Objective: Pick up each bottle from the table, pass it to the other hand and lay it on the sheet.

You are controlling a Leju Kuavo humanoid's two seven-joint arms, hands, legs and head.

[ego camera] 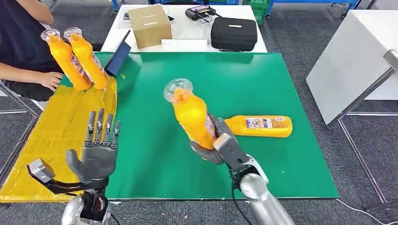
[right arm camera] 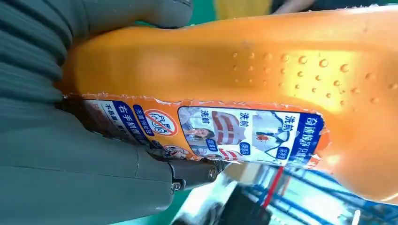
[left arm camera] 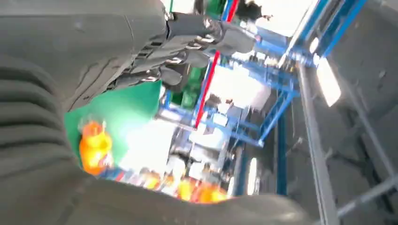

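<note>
At the far left corner of the counter (ego camera: 281, 178), two orange bottles (ego camera: 77, 58) rest on the yellow sheet (ego camera: 47, 140), standing upright with their clear caps up; a person's hand (ego camera: 50, 79) lies just beside them at the sheet's left edge. These two count as delivered, though they are upright and not laid flat. Near the front left edge, the left robot hand (ego camera: 97, 150) hangs above the boundary between sheet and green mat, palm up, fingers spread wide and holding nothing. In judgement it stands ready to receive. Toward the centre front, the right robot hand (ego camera: 218, 143) grips a third orange bottle (ego camera: 190, 117) around its lower labelled body, the bottle raised off the mat and tilted with its clear cap toward the left hand; the two hands are well apart, so the handover is not yet made. Just right of that hand, a fourth orange bottle (ego camera: 263, 126) lies on its side on the green mat, untouched. Judged progress: two of four placed, one in transit, one still to be picked up.
</note>
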